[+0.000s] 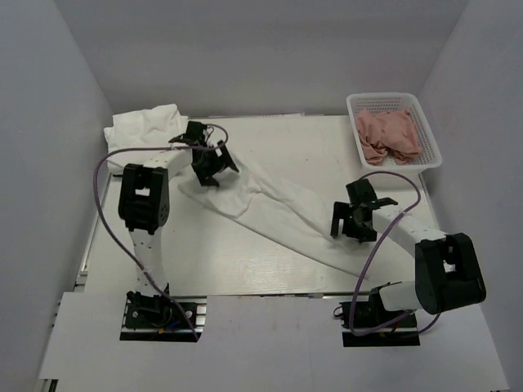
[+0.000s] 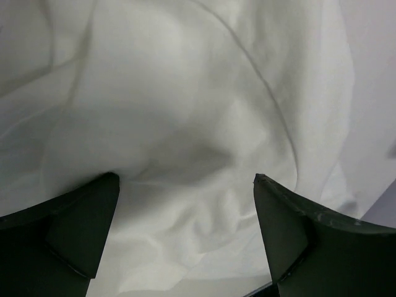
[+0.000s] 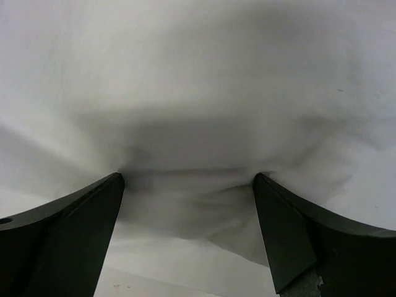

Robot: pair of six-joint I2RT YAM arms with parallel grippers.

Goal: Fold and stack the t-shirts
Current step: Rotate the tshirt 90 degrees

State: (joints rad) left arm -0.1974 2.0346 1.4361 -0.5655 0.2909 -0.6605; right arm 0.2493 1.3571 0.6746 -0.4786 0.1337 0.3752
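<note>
A white t-shirt [image 1: 274,212] lies stretched in a long diagonal strip across the table, from upper left to lower right. My left gripper [image 1: 208,175] is open, its fingers moving fast just above the strip's upper left end; white cloth [image 2: 185,142] fills the left wrist view between the fingers. My right gripper [image 1: 347,229] is open over the strip's lower right end, with cloth [image 3: 198,124] bunched between its fingers. A folded white bundle [image 1: 145,126] sits at the table's far left corner. No print shows on any shirt.
A white mesh basket [image 1: 357,104] at the far right holds crumpled pink cloth [image 1: 390,135]. Purple cables loop from both arms. Grey walls close in the table on three sides.
</note>
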